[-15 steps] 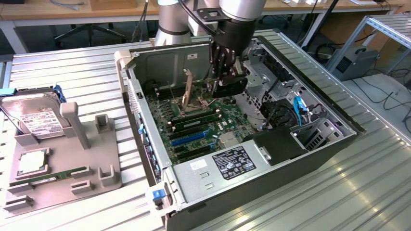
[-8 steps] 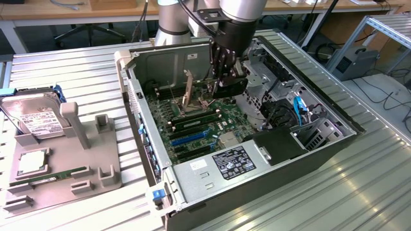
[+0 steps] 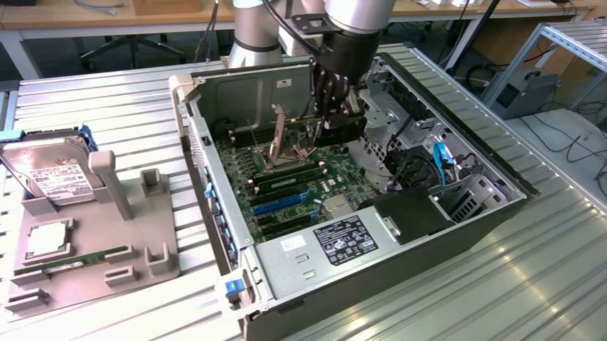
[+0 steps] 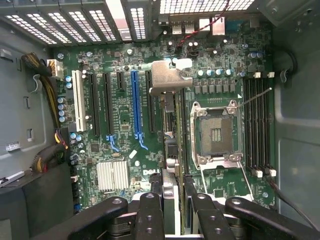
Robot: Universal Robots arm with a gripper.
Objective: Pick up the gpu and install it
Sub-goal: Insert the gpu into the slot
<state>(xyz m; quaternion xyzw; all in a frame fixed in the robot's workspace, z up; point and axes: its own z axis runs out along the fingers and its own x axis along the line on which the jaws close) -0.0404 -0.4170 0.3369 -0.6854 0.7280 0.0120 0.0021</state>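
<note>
My gripper [image 3: 334,114] reaches down into the open computer case [image 3: 313,256], above the green motherboard [image 3: 284,195]. It is shut on the gpu [image 3: 345,132], a dark flat card hanging upright from the fingers. In the wrist view the gpu [image 4: 170,78] appears edge-on, its silver end bracket farthest from the camera, and my gripper [image 4: 174,212] clamps the near end. The card hovers over the motherboard [image 4: 125,135], between the black expansion slot [image 4: 150,102] beside the blue slot [image 4: 134,107] and the open CPU socket [image 4: 215,132]. It stands clear of the board.
A grey fixture [image 3: 90,245] at the exterior view's left holds a hard drive [image 3: 52,177], a CPU [image 3: 47,240] and a green memory stick [image 3: 81,259]. Inside the case are drive cages and blue cables [image 3: 438,160], memory slots [image 4: 257,125] and a small heatsink [image 4: 113,175].
</note>
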